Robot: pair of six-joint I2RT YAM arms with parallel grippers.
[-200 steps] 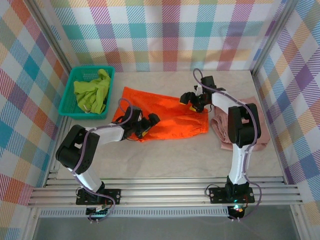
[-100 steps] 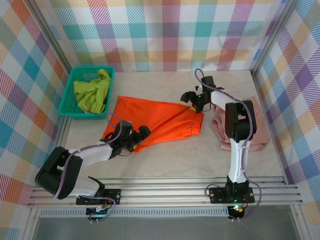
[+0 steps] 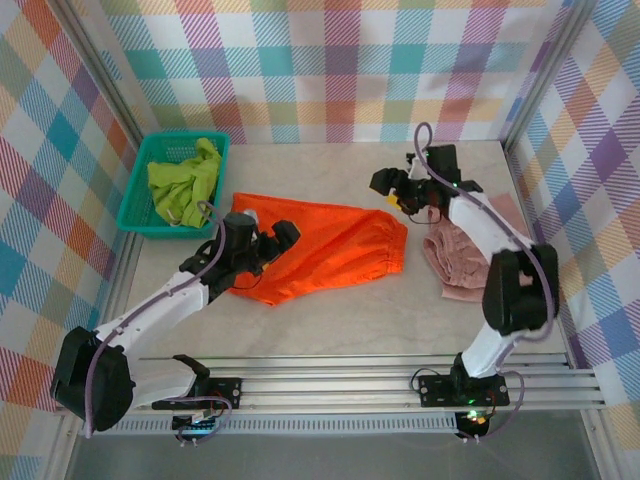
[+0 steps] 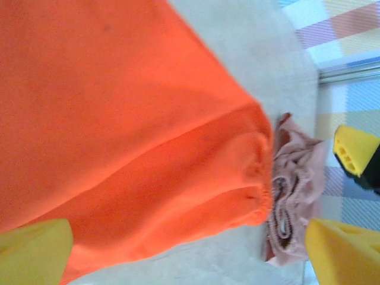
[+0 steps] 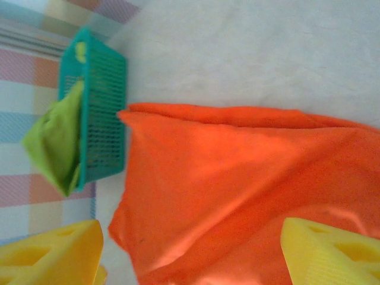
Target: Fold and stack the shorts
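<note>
2 arms (image 3: 160, 305): white links, black joints, purple cables, yellow fingers (image 4: 341, 252).

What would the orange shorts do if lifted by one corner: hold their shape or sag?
Probably sag: the orange shorts lie in soft folds and wrinkles. Likely light, since the fabric looks thin. Pushed, the gathered waistband would probably bunch.
</note>
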